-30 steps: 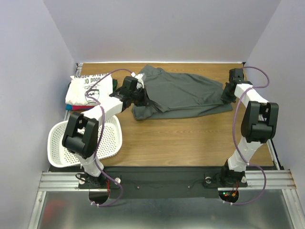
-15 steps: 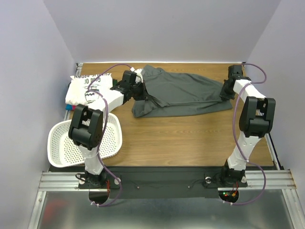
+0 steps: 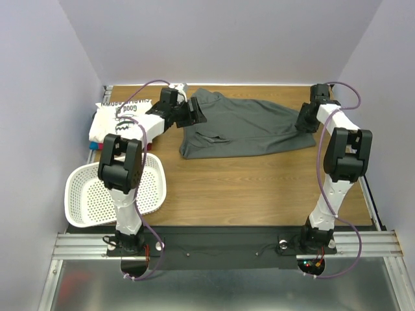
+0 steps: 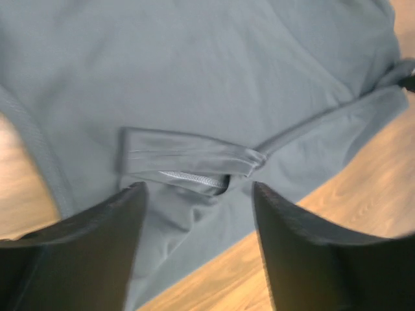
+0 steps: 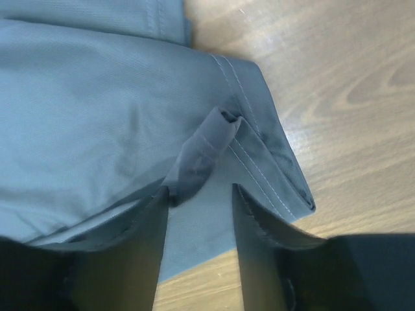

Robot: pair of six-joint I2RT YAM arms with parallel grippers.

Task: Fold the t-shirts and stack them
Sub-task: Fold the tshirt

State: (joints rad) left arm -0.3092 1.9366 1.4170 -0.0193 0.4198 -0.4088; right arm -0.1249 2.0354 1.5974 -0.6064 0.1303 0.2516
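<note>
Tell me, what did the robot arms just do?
Both arms moved toward the far edge of the table: the left gripper over the left end of the grey t-shirt, the right gripper at its right end. Both stand open now. The shirt barely shifted; the white printed t-shirt and basket stayed put.

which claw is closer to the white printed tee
Left. The left claw is over the left end of the grey shirt, near the white printed tee; the right claw is at that shirt's far end.
</note>
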